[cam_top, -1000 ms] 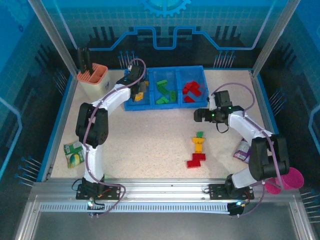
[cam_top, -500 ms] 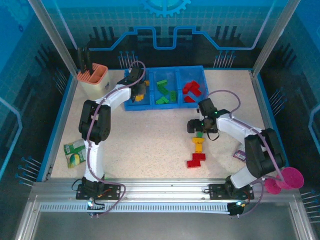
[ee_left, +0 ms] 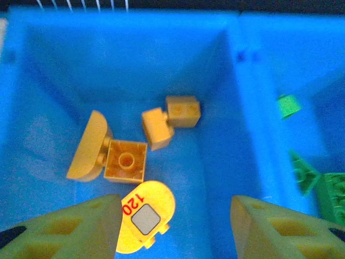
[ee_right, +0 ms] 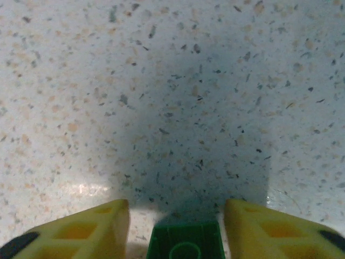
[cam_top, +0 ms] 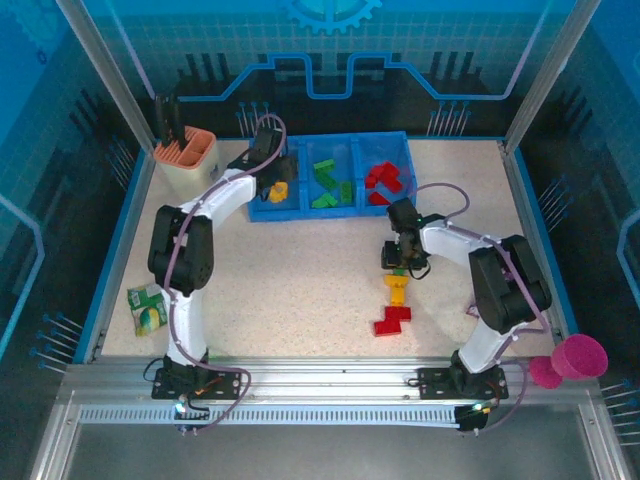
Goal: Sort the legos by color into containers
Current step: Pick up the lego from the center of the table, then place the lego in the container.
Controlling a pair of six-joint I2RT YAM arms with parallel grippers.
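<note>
Straddling the green lego (ee_right: 186,243) on the table (cam_top: 300,270), apart from the containers (cam_top: 330,213), the right gripper (ee_right: 175,204) is not yet pinched, so an off-centre squeeze may skew it into the yellow lego (cam_top: 397,291) alongside; the left gripper (ee_left: 175,202) hangs spread.

Bare tabletop (cam_top: 290,270) lies open across the left and middle. The blue tray (cam_top: 330,213) walls off the far side. A cream holder (cam_top: 185,165) blocks the far left and a green packet (cam_top: 150,308) the near left. Loose bricks (cam_top: 395,305) crowd right of centre.

Legos (cam_top: 328,184) lie in the containers (cam_top: 355,138), others on the table (cam_top: 290,285) before them.
</note>
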